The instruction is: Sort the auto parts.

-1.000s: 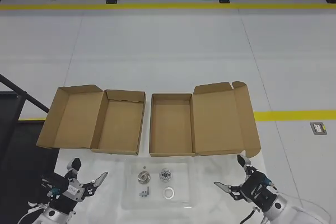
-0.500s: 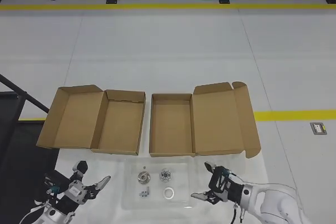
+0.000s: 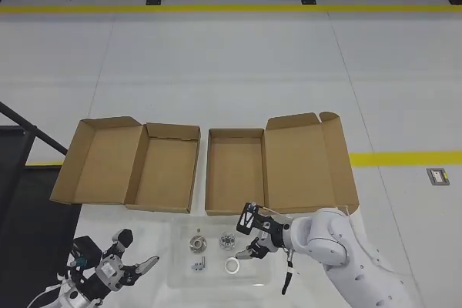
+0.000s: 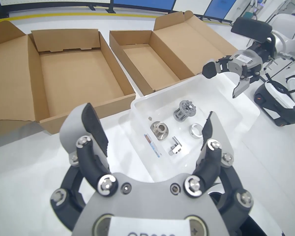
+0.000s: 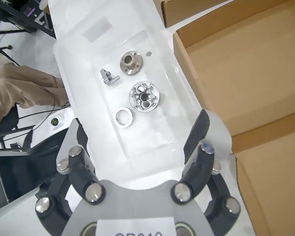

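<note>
- Counter (image 3: 150,227): white, and it carries everything below.
- Two cardboard boxes stand side by side at the far side with their lids folded outward, the left box (image 3: 165,175) and the right box (image 3: 235,171). No part lies in either, so sorting looks not yet begun.
- Clear plastic tray (image 3: 212,276): sits just in front of the boxes, between the two arms. All the parts are inside it.
- Right end effector (image 4: 222,82): fingers spread wide and holding nothing. It hangs above the tray's right-hand end, near the right box.
- Left end effector (image 3: 138,251): also spread and empty, high over the counter, well to the left of the tray.
- Slotted hub (image 5: 144,96): the biggest part, nearest the right arm.
- Flanged bushing (image 5: 131,63): near the hub, toward the left end of the tray.
- White ring (image 5: 123,117): lies flat, just beside the hub.
- Small bracket (image 5: 108,77): near the bushing.
- Tiny speck (image 5: 148,53): too small to identify.

Risks, as I judge them:
- The hub and ring lie close together, so a wide finger descending on one may knock the other.
- The tray looks light, and a finger catching its wall could shove it and scatter the parts.
- The smooth metal parts may slip out of an off-centre pinch.
- The flat ring offers little edge to grip.
- If both arms enter the tray together, they could collide.
</note>
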`<state>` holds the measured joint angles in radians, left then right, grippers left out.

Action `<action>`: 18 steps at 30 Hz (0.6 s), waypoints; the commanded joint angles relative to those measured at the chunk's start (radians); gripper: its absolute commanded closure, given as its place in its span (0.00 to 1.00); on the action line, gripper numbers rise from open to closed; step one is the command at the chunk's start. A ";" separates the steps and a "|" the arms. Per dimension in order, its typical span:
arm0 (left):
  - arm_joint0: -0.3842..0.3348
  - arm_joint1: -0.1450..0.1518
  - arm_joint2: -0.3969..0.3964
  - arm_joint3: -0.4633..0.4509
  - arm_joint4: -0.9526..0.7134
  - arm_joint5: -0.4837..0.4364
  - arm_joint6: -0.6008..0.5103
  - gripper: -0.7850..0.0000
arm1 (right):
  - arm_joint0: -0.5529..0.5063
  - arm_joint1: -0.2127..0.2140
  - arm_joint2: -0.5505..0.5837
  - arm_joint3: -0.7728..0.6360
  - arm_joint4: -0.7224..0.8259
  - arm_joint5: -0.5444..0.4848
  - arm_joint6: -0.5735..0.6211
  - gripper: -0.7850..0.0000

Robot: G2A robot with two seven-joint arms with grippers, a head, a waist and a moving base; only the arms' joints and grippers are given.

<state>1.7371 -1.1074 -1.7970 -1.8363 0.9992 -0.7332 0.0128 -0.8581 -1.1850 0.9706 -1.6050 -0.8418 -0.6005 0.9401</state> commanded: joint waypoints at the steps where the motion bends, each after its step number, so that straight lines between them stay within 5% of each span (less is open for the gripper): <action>1: 0.000 0.000 0.000 0.000 -0.001 0.001 0.000 0.00 | -0.001 0.000 0.002 0.001 0.006 -0.001 0.000 0.00; 10: 0.001 0.000 0.009 -0.010 0.003 0.008 -0.004 0.00 | -0.006 -0.001 -0.044 -0.007 -0.056 -0.073 -0.022 0.00; 18: 0.015 -0.001 0.016 -0.017 -0.023 0.025 0.004 0.00 | 0.075 -0.047 -0.218 -0.002 -0.317 0.127 0.018 0.00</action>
<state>1.7515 -1.1086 -1.7814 -1.8534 0.9810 -0.7098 0.0166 -0.7949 -1.2262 0.7716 -1.6149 -1.1444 -0.4948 0.9484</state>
